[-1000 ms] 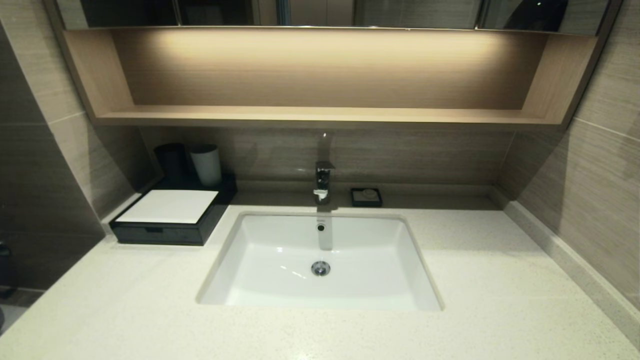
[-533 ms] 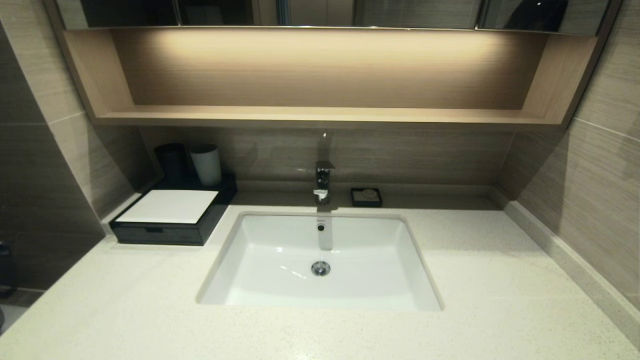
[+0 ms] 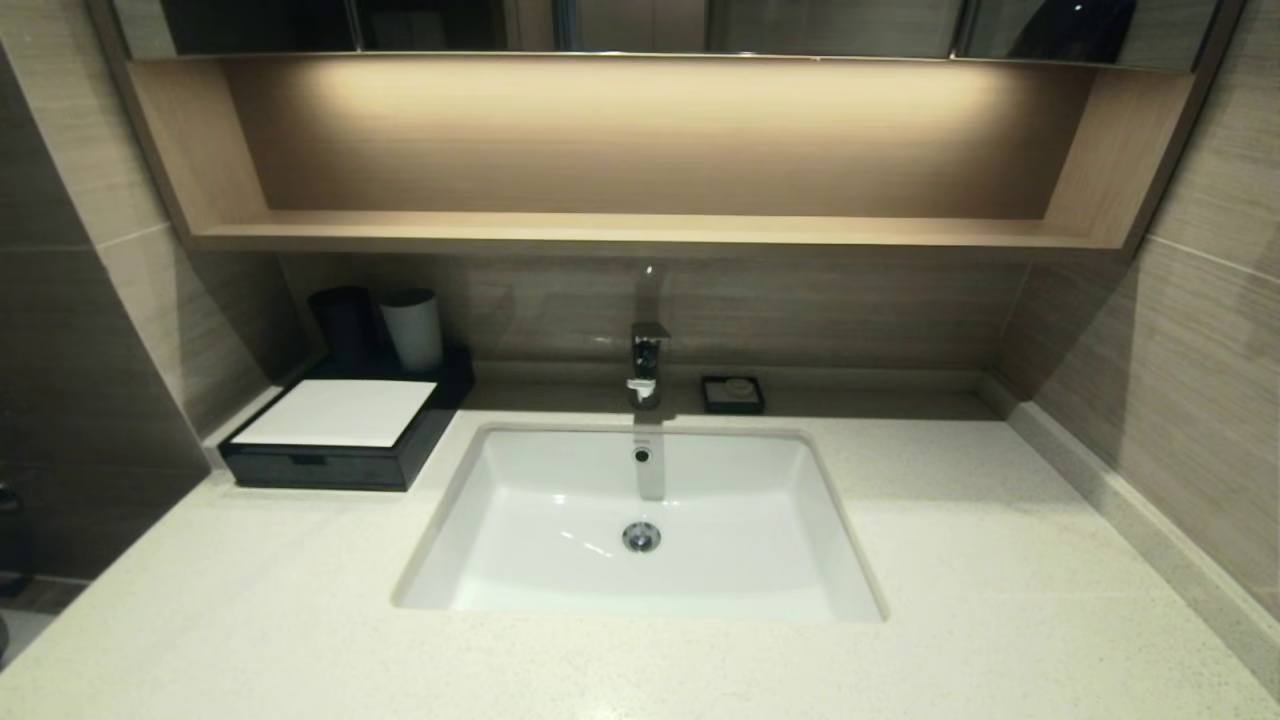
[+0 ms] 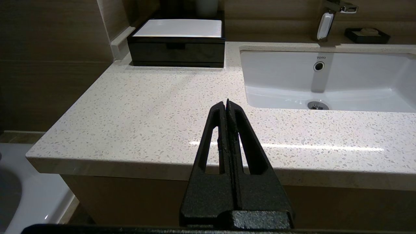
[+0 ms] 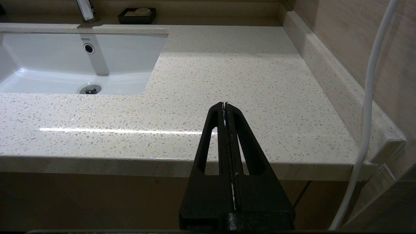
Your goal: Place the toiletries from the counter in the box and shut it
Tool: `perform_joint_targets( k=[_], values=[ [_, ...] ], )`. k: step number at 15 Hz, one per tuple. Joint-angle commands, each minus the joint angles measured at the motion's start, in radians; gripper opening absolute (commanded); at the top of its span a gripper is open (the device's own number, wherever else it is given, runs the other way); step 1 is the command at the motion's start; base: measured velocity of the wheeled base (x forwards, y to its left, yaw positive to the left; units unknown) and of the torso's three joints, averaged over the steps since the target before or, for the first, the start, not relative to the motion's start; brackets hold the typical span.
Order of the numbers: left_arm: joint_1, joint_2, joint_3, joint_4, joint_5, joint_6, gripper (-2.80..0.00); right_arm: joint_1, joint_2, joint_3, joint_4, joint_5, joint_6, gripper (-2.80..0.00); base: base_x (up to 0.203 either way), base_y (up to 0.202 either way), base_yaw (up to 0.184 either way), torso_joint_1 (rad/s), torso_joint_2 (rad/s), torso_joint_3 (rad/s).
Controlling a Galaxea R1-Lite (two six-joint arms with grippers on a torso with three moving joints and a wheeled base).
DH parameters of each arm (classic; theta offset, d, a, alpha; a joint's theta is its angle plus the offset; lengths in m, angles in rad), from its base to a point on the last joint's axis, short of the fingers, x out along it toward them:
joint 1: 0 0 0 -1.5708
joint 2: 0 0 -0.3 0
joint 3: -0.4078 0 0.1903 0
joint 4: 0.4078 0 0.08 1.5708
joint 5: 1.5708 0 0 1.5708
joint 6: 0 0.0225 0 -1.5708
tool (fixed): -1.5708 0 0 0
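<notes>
The black box (image 3: 340,445) with its white top panel sits at the back left of the counter (image 3: 250,620), its front drawer pushed in; the left wrist view has the box (image 4: 177,48) straight ahead. No toiletries but a bar of soap in its dish show on the counter in any view. My left gripper (image 4: 227,103) is shut and empty, held off the counter's front edge on the left. My right gripper (image 5: 225,105) is shut with nothing in it, off the front edge on the right. Neither arm shows in the head view.
A white sink (image 3: 640,600) is set into the counter's middle, with a chrome faucet (image 3: 647,365) behind it. A small dark soap dish (image 3: 732,394) sits right of the faucet. Two cups (image 3: 412,330) stand behind the box. A white cable (image 5: 367,107) hangs by the right wall.
</notes>
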Motion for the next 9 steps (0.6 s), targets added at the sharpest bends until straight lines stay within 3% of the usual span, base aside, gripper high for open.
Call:
perform_joint_targets(
  k=[1,9],
  values=[
    [0.001,0.002,0.02,0.0,0.0,0.002,-2.8,0.0,0.001,0.002,0.0,0.0,0.0,-2.8,0.0,0.0,0.0,0.0,0.0,0.0],
    [0.001,0.002,0.02,0.0,0.0,0.0,-2.8,0.0,-0.001,0.002,0.0,0.0,0.002,-2.8,0.0,0.0,0.0,0.0,0.0,0.0]
  ],
)
